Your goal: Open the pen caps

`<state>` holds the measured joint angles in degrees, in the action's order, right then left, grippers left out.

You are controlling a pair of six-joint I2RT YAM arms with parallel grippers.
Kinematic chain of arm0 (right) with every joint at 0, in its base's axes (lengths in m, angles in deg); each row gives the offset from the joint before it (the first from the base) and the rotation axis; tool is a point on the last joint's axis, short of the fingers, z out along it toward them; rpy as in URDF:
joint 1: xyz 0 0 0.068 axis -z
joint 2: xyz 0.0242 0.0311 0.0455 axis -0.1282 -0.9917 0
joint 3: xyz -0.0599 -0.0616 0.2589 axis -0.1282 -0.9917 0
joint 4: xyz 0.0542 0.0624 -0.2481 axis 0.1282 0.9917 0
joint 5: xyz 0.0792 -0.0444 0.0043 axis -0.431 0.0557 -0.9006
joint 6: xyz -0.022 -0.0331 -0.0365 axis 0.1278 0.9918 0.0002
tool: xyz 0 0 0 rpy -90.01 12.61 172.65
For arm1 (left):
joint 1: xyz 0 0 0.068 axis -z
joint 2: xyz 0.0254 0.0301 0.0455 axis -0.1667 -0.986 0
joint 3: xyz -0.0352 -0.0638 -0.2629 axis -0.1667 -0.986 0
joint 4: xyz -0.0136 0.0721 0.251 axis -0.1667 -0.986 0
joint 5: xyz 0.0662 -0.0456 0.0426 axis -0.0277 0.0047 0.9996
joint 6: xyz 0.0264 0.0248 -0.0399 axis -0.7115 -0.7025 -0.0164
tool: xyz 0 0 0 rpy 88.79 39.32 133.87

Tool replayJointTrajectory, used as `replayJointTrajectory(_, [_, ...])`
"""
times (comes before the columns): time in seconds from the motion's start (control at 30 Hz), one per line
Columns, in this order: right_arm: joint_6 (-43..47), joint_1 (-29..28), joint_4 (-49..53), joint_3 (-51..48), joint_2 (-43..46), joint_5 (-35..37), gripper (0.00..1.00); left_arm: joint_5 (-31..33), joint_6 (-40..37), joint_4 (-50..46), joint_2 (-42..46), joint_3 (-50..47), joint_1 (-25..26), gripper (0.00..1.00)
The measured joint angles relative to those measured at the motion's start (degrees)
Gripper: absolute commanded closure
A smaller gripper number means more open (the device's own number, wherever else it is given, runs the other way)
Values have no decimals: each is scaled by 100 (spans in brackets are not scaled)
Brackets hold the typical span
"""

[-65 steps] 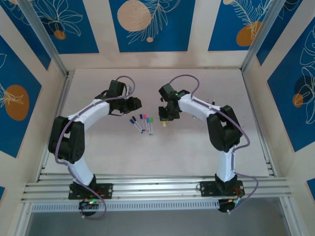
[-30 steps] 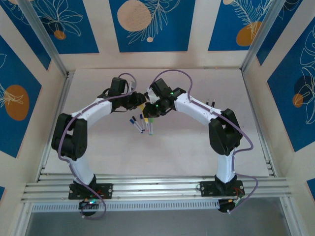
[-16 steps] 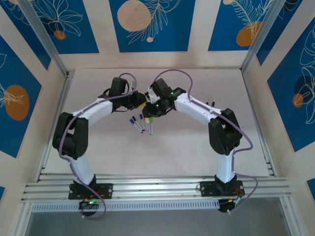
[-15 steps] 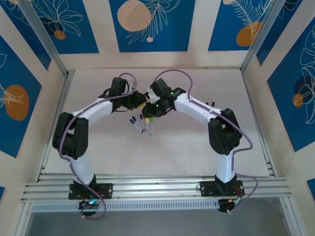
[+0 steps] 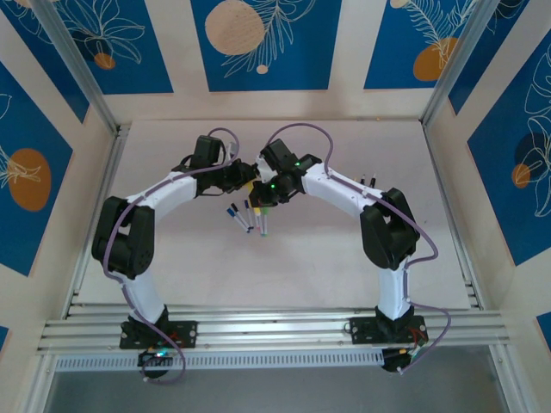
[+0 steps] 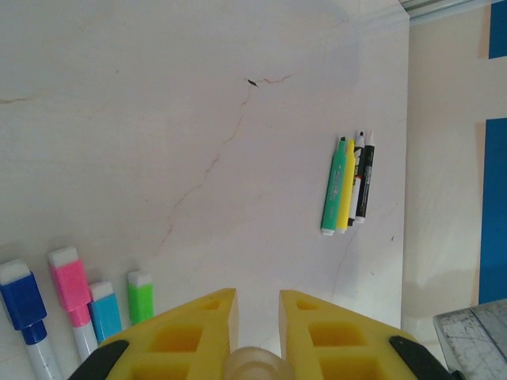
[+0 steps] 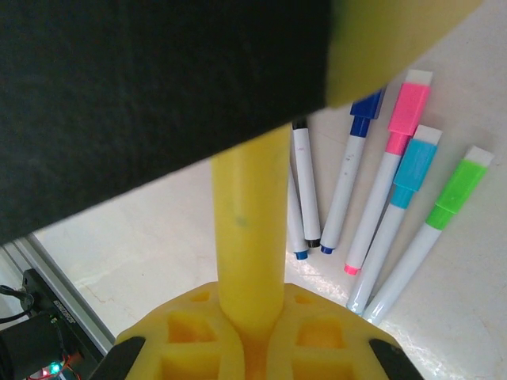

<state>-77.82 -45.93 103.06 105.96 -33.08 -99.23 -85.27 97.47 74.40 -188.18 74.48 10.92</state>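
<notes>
Uncapping step: right gripper [image 7: 249, 321] is clamping yellow pen [image 7: 247, 229] by its barrel, and left gripper [image 6: 257, 317] is pinching its other end, above table [image 5: 344, 249] centre. Next move is calling for a straight, coaxial pull apart.

White pens [image 7: 369, 226] have a pink cap [image 7: 408, 103], cyan cap [image 7: 414, 168], green cap [image 7: 458, 190].
</notes>
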Motion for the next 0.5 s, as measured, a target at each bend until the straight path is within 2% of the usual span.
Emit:
replayJointTrajectory(0.13, [-4, 0, -48, -37, 2, 0, 100, 59, -151, -363, -131, 282, 4, 100])
replayJointTrajectory(0.27, [-48, -35, -260, -549, 284, 20, 100, 310, -374, -1073, -588, 1196, -35, 100])
replayJointTrajectory(0.4, [-278, -599, -63, -1827, 1252, 59, 100, 505, -407, -1331, -1298, 2575, -330, 100])
replayJointTrajectory(0.5, [-479, -1040, 146, -2339, 1893, 122, 100, 619, -417, -1502, -1685, 3405, -485, 100])
